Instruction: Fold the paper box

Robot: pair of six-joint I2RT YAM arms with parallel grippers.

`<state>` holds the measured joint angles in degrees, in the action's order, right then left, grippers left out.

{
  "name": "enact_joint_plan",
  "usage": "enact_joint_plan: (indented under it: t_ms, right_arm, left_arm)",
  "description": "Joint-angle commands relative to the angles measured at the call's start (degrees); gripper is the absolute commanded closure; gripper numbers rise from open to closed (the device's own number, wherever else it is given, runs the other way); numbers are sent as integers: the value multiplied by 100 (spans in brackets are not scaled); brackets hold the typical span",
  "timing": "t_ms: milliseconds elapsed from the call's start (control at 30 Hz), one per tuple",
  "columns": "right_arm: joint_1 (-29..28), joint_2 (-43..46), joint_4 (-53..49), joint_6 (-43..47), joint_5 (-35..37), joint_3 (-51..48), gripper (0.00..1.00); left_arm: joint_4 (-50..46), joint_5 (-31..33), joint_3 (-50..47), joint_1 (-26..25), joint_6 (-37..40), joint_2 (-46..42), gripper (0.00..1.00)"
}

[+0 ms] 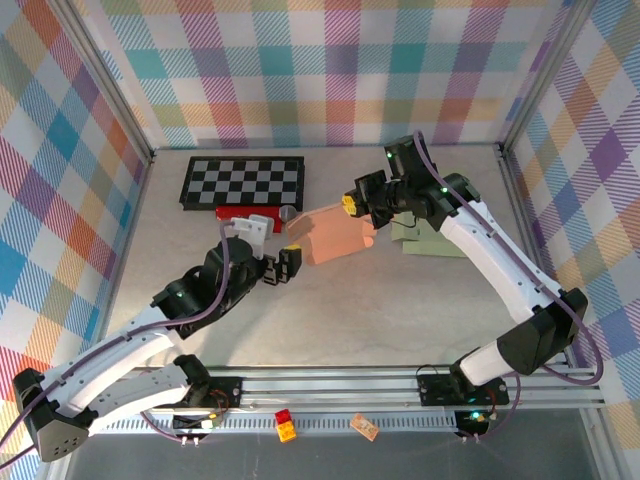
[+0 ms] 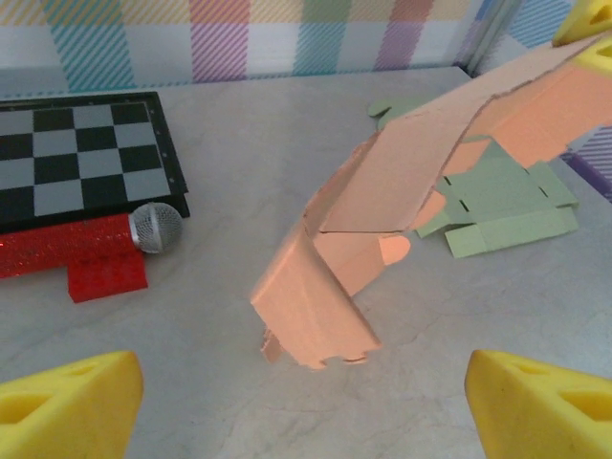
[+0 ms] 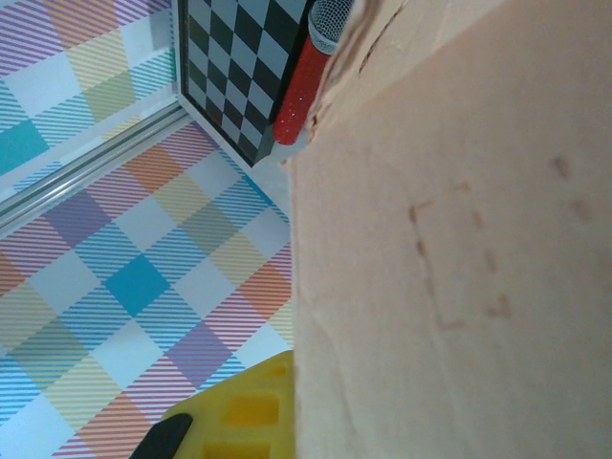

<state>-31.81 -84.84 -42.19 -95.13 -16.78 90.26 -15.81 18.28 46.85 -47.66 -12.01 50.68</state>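
The orange paper box [image 1: 330, 237], partly folded, hangs above the table middle. My right gripper [image 1: 352, 207] is shut on its upper right edge. In the right wrist view the orange sheet [image 3: 459, 239] covers the right side, with one yellow finger [image 3: 244, 411] pressed against it. The left wrist view shows the box [image 2: 382, 215] sloping down from the top right to a bent lower flap. My left gripper [image 1: 286, 264] stands open just left of and below the box, its yellow fingertips [image 2: 67, 402] wide apart with nothing between them.
A flat green paper cutout [image 1: 425, 240] lies on the table under the right arm. A chessboard [image 1: 243, 182] sits at the back left, with a red microphone [image 2: 96, 244] and a red brick [image 2: 107, 277] along its front. Small blocks [image 1: 285, 425] rest on the front rail.
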Motion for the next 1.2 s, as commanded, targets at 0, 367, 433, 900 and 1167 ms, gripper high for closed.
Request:
enact_joint_plan:
  t_ms: [0, 367, 433, 900, 1167]
  right_arm:
    - [35, -56, -107, -208, -168, 199, 100]
    - [104, -86, -166, -252, -265, 166, 100]
    - [122, -98, -144, -252, -287, 134, 100]
    - [202, -551, 9, 201, -160, 233, 86]
    - [181, -860, -58, 553, 54, 620, 71]
  left_arm:
    - [231, 433, -61, -91, 257, 193, 13]
    - [240, 1040, 231, -93, 339, 908, 42]
    - [127, 985, 305, -89, 331, 966, 56]
    - [-1116, 252, 952, -116, -312, 1015, 100]
    - [-1753, 389, 1590, -467, -959, 1418, 100]
